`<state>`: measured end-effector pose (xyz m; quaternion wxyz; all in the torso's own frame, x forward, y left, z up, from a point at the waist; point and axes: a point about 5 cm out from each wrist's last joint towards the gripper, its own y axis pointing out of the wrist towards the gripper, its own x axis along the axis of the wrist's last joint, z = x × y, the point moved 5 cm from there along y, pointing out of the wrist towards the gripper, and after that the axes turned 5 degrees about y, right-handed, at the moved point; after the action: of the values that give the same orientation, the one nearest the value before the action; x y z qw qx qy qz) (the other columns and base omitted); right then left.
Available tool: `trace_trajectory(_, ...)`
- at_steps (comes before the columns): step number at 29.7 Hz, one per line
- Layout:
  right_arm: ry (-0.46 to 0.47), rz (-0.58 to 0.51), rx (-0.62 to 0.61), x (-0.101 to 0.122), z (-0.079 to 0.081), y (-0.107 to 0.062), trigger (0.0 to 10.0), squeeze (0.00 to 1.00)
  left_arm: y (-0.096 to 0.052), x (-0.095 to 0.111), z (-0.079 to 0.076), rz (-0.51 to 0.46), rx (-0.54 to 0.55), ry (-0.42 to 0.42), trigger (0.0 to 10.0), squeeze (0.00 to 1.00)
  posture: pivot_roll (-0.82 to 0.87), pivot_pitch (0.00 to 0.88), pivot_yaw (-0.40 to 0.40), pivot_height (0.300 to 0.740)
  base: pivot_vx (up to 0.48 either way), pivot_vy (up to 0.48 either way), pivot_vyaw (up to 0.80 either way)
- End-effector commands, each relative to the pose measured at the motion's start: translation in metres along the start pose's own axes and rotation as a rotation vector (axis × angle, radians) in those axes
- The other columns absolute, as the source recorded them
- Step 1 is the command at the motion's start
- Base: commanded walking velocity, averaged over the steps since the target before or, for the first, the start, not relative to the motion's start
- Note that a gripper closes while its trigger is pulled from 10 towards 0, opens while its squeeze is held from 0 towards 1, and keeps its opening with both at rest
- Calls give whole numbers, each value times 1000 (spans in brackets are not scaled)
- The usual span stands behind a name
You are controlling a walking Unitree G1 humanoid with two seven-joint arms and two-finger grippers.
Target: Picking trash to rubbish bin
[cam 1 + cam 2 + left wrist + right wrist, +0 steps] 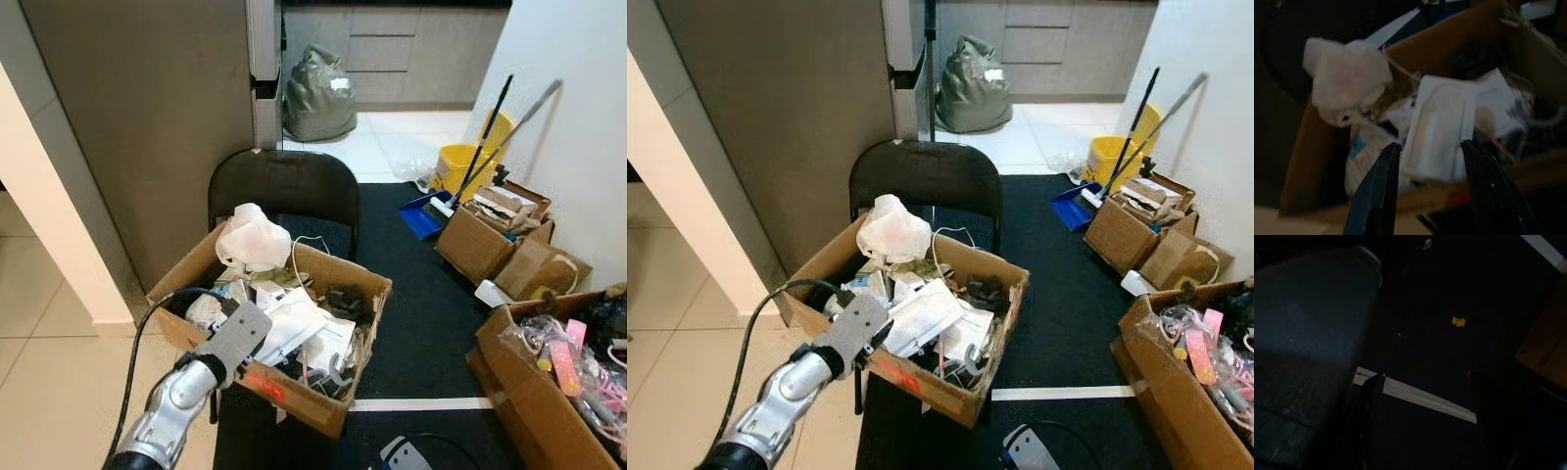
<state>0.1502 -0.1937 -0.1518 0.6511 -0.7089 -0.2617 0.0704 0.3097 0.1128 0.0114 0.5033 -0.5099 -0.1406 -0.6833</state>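
A cardboard box (pixel 315 408) full of trash sits on a black chair (pixel 284 186). On its heap lie a crumpled white plastic bag (pixel 253 238), white packets (pixel 294 323) and black cables. My left arm reaches up from the lower left, its wrist (pixel 235 338) over the box's near corner. In the left wrist view my left gripper (pixel 1429 147) is open, its fingertips (pixel 1391 151) on either side of a flat white packet (pixel 1442 125); the white bag (pixel 1347 78) lies beyond. My right gripper (pixel 1425 382) hangs idle and open over the dark mat.
More cardboard boxes (pixel 485 240) of clutter stand on the right on a black mat (pixel 421 313) with a white tape line (pixel 421 403). Behind are a yellow bucket (pixel 458 168), mop handles, a blue dustpan and a grey-green sack (pixel 318 93). A dark grey rounded shape (pixel 1303 333) shows beside the right gripper.
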Motion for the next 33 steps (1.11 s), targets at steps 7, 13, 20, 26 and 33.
trace_trajectory(7,18,4,36,-1,10,1,10000,0,-18,-52,0,168,17,-26,10000,0,216,0,-15,740,-480,0,0)
trace_trajectory(13,28,8,40,-3,10,1,10000,0,-33,-83,-4,276,22,-64,10000,0,192,0,-27,740,-480,0,0)
trace_trajectory(20,36,9,32,-4,5,0,10000,0,-47,-110,-9,382,42,-115,10000,0,180,0,-39,740,-480,0,0)
trace_trajectory(26,31,19,30,-9,1,0,10000,0,-78,-149,-21,550,76,-230,10000,0,172,0,-46,740,-456,0,0)
trace_trajectory(33,27,31,36,-15,3,-1,10000,0,-121,-187,-41,758,150,-402,10000,0,164,0,-43,740,-138,0,0)
